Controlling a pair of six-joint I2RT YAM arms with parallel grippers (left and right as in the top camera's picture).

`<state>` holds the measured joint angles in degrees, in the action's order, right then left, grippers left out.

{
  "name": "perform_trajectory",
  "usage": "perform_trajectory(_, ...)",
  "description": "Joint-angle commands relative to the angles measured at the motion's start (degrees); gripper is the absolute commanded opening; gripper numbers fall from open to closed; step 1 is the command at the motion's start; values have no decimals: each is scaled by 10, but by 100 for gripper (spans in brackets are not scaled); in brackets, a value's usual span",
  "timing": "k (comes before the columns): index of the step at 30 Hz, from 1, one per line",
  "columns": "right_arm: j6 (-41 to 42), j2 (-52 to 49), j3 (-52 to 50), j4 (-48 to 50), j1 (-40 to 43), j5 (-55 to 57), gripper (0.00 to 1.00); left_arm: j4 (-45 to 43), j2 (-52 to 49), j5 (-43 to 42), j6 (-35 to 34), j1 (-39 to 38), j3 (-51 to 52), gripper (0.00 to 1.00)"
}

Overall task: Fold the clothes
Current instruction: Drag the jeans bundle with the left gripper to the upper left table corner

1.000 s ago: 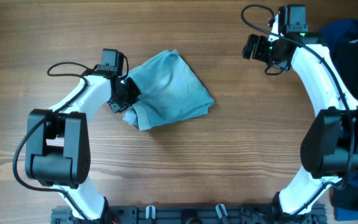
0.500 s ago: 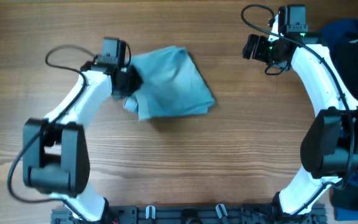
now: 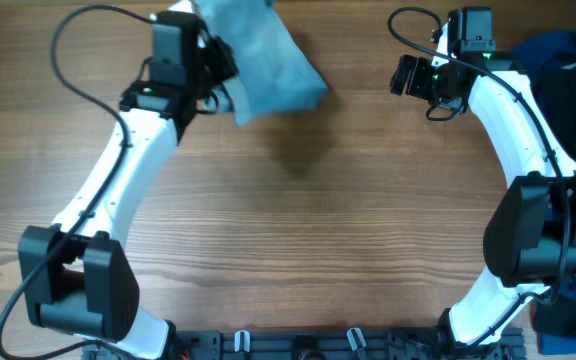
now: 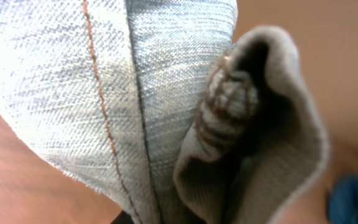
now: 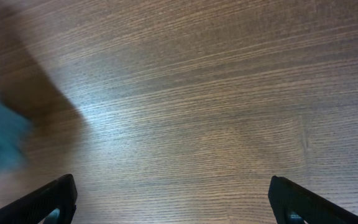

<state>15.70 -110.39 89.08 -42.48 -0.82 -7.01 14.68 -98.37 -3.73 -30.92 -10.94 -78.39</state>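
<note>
Even, bright light falls on my wooden counter (image 3: 348, 230) from above, throwing a soft shadow beneath the raised light blue faded denim jeans (image 3: 268, 60). My left wrist view is sharp on the weave but blurred beyond. My right wrist view shows pale glare, and a smeared blue patch, perhaps cloth.
</note>
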Motion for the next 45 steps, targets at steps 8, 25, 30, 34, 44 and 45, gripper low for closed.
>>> perform_trajectory(8,-7,7,8,0,0,6,100,-115,17,31,-83,167,-20,4)
perform_trajectory(25,-7,7,8,0,0,6,100,3,-139,-35,-180,359,-20,4)
perform_trajectory(30,-7,7,8,0,0,6,100,63,-145,-29,-180,366,-20,4)
perform_trajectory(34,-7,7,8,0,0,6,100,80,-145,-29,-180,366,-20,56)
perform_trajectory(44,-7,7,8,0,0,6,100,129,-53,-60,-120,367,-20,99)
perform_trajectory(45,-7,7,8,0,0,6,100,135,-35,-70,-101,367,-20,98)
